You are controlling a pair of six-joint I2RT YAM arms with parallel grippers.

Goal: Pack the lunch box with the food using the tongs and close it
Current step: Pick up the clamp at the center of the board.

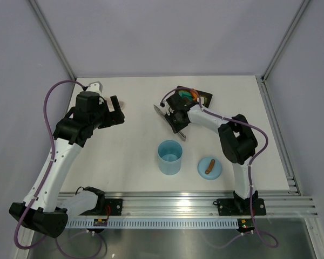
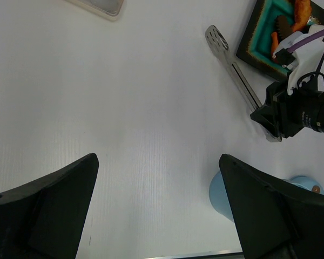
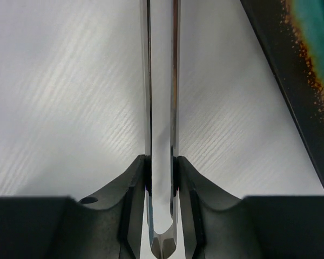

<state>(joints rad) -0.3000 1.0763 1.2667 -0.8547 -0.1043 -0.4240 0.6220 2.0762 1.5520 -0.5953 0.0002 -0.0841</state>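
Observation:
The silvery tongs (image 1: 161, 111) lie on the white table just left of the square teal plate (image 1: 205, 99), which holds orange and brown food (image 1: 188, 94). My right gripper (image 3: 161, 172) is shut on the tongs (image 3: 147, 81) near their hinge end, a pad pressed against each flat arm. The plate's dark rim (image 3: 291, 81) runs along its right. The light blue lunch box (image 1: 170, 157) stands open in front, its round lid (image 1: 209, 168) with the brown bar lying beside it. My left gripper (image 2: 157, 157) hangs open over bare table, well left of the tongs (image 2: 235, 70).
A pale flat object (image 2: 100, 6) lies at the far left of the table. An aluminium rail (image 1: 178, 205) runs along the near edge, and grey walls with metal posts close in the back and sides.

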